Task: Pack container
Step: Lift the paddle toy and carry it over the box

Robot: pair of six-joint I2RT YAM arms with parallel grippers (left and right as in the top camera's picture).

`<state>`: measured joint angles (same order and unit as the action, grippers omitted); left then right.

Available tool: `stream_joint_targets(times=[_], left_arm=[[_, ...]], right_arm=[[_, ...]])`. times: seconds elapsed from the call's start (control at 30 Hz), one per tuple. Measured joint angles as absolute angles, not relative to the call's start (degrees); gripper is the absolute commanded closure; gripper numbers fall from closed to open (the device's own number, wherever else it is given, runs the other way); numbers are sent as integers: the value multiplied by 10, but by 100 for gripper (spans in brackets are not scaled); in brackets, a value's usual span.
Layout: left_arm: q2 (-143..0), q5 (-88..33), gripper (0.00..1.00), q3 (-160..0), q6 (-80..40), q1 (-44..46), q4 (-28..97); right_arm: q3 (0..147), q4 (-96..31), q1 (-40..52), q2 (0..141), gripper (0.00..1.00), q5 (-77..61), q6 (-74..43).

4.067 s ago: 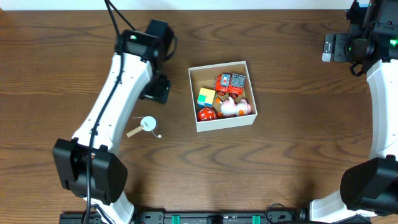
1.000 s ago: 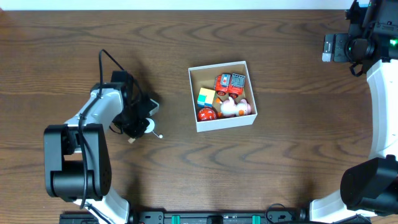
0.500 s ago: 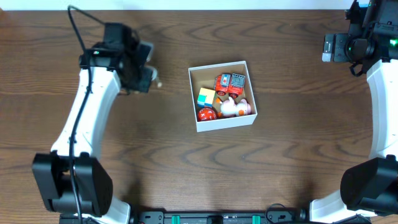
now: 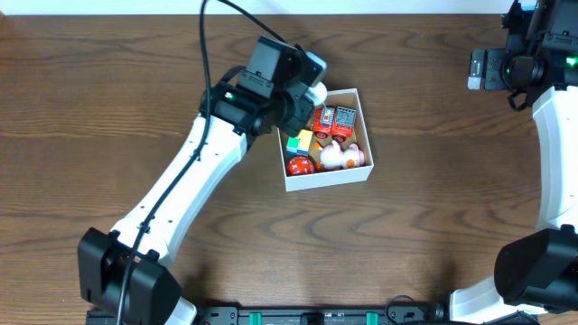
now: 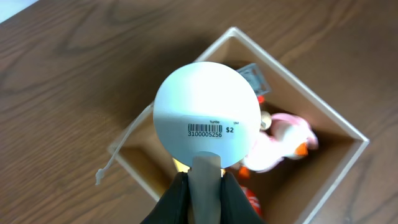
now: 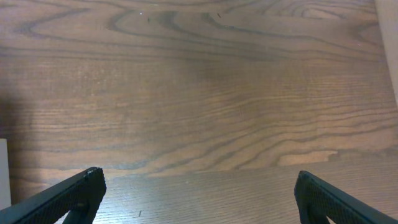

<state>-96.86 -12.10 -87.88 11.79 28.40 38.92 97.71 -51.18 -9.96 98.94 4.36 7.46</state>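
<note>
The container [image 4: 326, 183] is a square white-walled box with a brown inside, at the middle of the table. In it lie red toy trucks [image 4: 331, 121], a pink and white plush [image 4: 341, 156], a red ball [image 4: 301, 165] and a yellow-green cube [image 4: 300, 140]. My left gripper [image 4: 302, 95] hangs over the box's back left corner, shut on the wooden handle of a small white round paddle toy [image 5: 207, 112]. Under the paddle, the left wrist view takes in the container [image 5: 292, 81] and the plush [image 5: 283, 140]. My right gripper [image 6: 199, 199] stands open over bare wood.
The right arm [image 4: 542, 135] runs along the table's far right edge, well away from the box. A thin white string [image 5: 121, 152] dangles from the paddle over the box's wall. Dark wood tabletop [image 4: 181, 262] surrounds the box.
My left arm has swung from the table's left side rightward, carrying the paddle toy up and over the container's back left corner. The right arm has not moved.
</note>
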Motion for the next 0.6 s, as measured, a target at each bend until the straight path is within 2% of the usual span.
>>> stream_joint_targets(times=[0.33, 0.6], left_arm=[[-985, -121, 90, -879, 118, 295, 384], [-1064, -121, 90, -879, 82, 295, 354]], right_arm=[[977, -512, -100, 989, 1, 44, 75], [977, -512, -100, 989, 1, 44, 75]])
